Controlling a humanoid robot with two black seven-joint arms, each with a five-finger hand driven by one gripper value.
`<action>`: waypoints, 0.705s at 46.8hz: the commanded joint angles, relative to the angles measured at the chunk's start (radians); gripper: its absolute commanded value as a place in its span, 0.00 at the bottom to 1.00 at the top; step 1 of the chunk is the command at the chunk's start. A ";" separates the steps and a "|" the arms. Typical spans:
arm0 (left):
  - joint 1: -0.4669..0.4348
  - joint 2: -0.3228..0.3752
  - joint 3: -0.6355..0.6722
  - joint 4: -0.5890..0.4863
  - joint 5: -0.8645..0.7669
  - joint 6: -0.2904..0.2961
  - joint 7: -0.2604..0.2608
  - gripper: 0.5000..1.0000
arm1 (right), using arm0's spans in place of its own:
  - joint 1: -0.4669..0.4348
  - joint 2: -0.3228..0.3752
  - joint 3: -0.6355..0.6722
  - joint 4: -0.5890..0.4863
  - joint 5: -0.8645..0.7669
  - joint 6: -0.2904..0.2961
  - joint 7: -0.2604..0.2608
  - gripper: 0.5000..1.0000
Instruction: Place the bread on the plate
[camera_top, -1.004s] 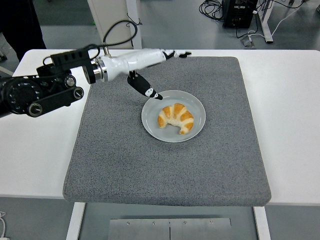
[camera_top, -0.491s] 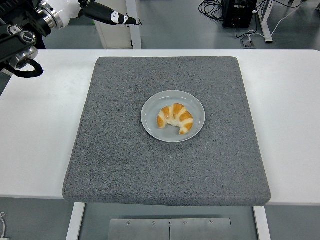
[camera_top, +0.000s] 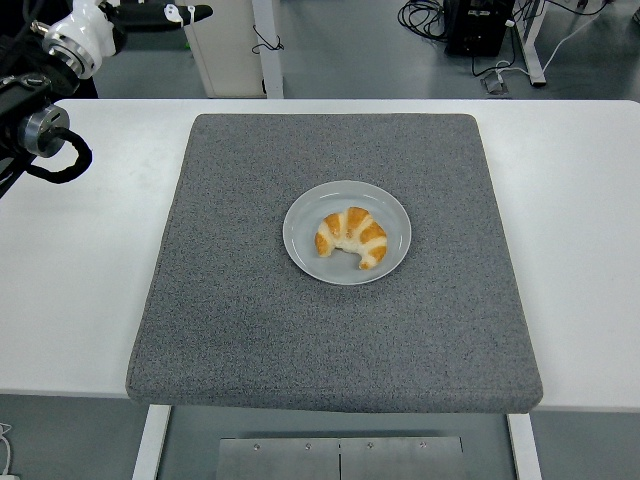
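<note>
The bread (camera_top: 351, 237), a golden croissant with pale stripes, lies curved on the plate (camera_top: 394, 212), slightly toward the plate's near side, its two tips pointing to the near edge of the desk. The plate is round and light grey-blue and sits flat on the grey mat (camera_top: 250, 320), a little beyond and right of the mat's middle. The mat covers most of the white desk (camera_top: 580, 260), which shows bare on either side of it. Far from the plate, at the upper left corner of the view, the left hand (camera_top: 150, 13) is raised beyond the desk's far edge, well apart from the plate and bread; its dark fingers (camera_top: 192, 12) stretch out straight toward the right and hold nothing. The black arm joints (camera_top: 45, 135) behind it hang over the desk's left part, beside the mat.
</note>
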 joint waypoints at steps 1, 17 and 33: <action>0.024 -0.055 -0.038 0.081 0.000 -0.012 0.009 0.94 | 0.000 0.000 0.000 0.001 0.000 0.000 0.000 1.00; 0.075 -0.246 -0.135 0.286 -0.081 -0.092 0.024 0.94 | 0.000 0.000 0.001 0.001 0.000 0.000 0.000 1.00; 0.115 -0.370 -0.160 0.321 -0.184 -0.098 0.026 0.94 | 0.000 0.000 0.001 0.005 0.000 0.000 0.000 1.00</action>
